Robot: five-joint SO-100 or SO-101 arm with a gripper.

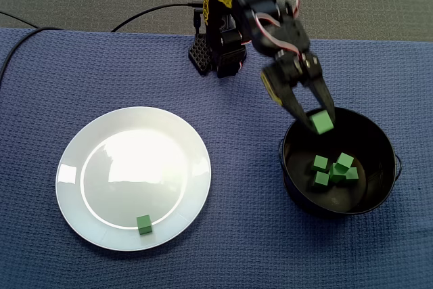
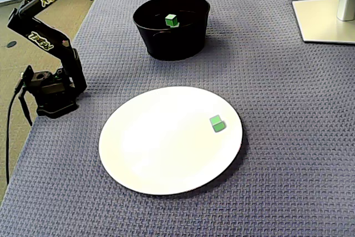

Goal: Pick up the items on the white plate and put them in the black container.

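My gripper (image 1: 316,116) is nearly closed, gripping one green cube (image 1: 322,123) between its tips. White plate (image 1: 101,167): one lone cube (image 1: 144,224), 6 o'clock. Black container (image 1: 369,137): about five piled cubes (image 1: 321,179).

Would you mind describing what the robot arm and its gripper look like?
The arm is black plastic with yellow lettering on its segments. Thin white and red wires loop near the wrist. The gripper has two tapered black fingers, with a yellow patch beside one. A black cable trails away from the black base.
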